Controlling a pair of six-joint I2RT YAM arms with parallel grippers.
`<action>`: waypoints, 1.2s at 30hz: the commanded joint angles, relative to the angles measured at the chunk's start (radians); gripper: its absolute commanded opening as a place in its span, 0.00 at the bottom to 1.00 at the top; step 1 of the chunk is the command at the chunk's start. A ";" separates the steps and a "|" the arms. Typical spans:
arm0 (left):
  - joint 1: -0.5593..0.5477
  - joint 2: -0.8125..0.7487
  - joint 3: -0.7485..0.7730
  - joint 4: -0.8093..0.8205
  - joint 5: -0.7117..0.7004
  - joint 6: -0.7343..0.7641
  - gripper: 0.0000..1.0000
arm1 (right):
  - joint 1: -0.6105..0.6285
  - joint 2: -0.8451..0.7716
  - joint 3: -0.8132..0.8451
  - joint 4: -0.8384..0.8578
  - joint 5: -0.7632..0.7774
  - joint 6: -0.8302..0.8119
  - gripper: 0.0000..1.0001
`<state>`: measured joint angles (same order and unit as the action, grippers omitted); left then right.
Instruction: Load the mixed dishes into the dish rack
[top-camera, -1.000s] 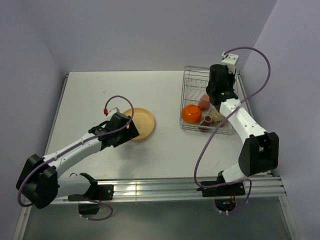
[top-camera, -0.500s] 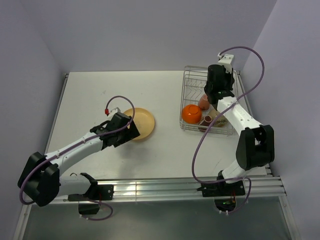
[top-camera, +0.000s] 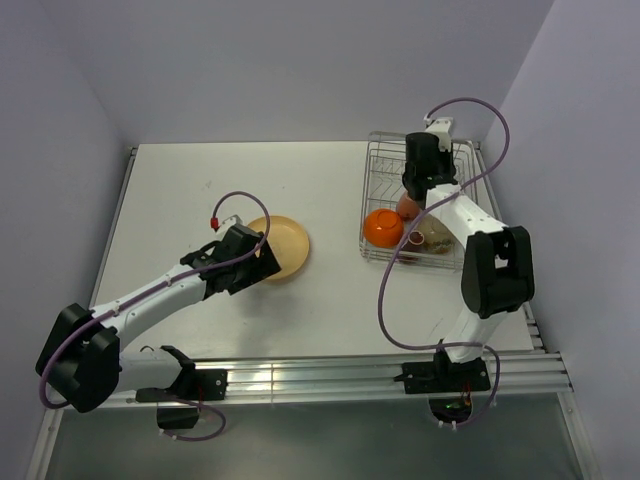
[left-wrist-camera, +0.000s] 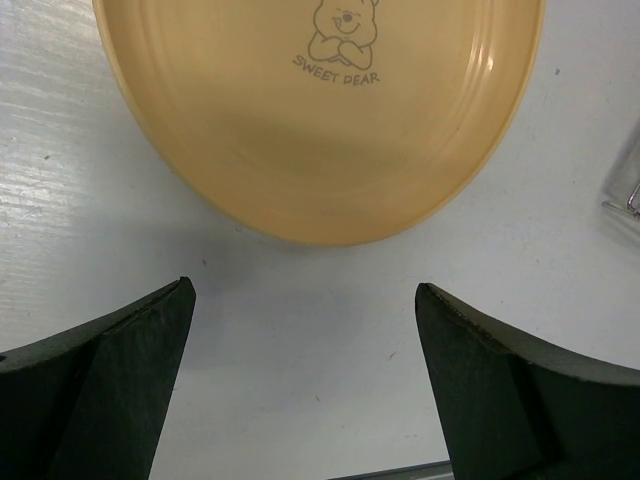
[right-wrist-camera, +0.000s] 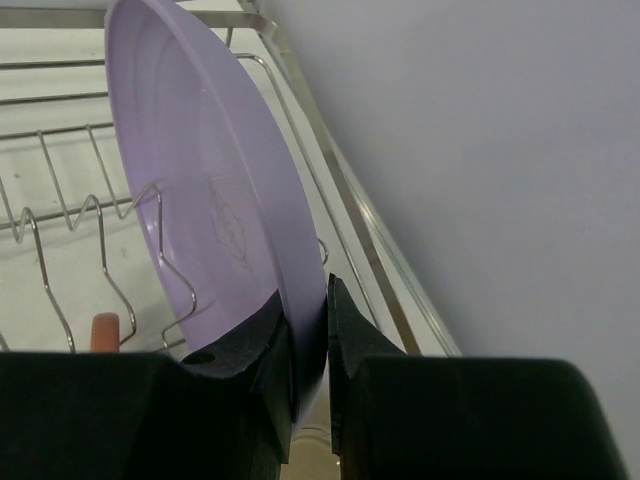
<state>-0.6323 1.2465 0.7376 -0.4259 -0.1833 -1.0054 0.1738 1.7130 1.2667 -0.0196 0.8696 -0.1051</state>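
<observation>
In the right wrist view my right gripper (right-wrist-camera: 312, 330) is shut on the rim of the lilac plate (right-wrist-camera: 200, 170). The plate stands on edge among the upright tines of the dish rack (right-wrist-camera: 50, 15). From above, that gripper (top-camera: 424, 172) hangs over the far part of the dish rack (top-camera: 372, 150) and hides the plate. The rack's near end holds the orange bowl (top-camera: 383, 227), the pink mug (top-camera: 408, 205), a small dark cup (top-camera: 414, 240) and a pale bowl (top-camera: 437, 236). My left gripper (left-wrist-camera: 302, 285) is open just short of a yellow plate (left-wrist-camera: 320, 130) lying flat on the table.
The yellow plate (top-camera: 281, 246) carries a bear print and the words "SWEET DEAR". The rack stands at the table's back right corner, close to the lilac side wall (top-camera: 580, 150). A metal rail (top-camera: 330, 375) runs along the table's near edge.
My right arm has swung left and down, carrying the lilac plate with it. The left arm and the yellow plate have stayed put.
</observation>
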 joint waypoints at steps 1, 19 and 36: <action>0.008 0.011 0.022 0.019 0.004 0.021 0.99 | -0.007 0.010 0.102 -0.074 -0.015 0.086 0.19; 0.020 0.059 -0.035 0.064 -0.015 -0.071 0.89 | 0.121 -0.335 0.016 -0.319 -0.015 0.304 1.00; 0.092 0.165 0.006 0.070 -0.018 -0.133 0.77 | 0.590 -0.576 -0.122 -0.611 0.049 0.519 1.00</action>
<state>-0.5518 1.3869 0.7074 -0.3820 -0.1997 -1.1236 0.6998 1.1717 1.1557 -0.5713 0.8684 0.3370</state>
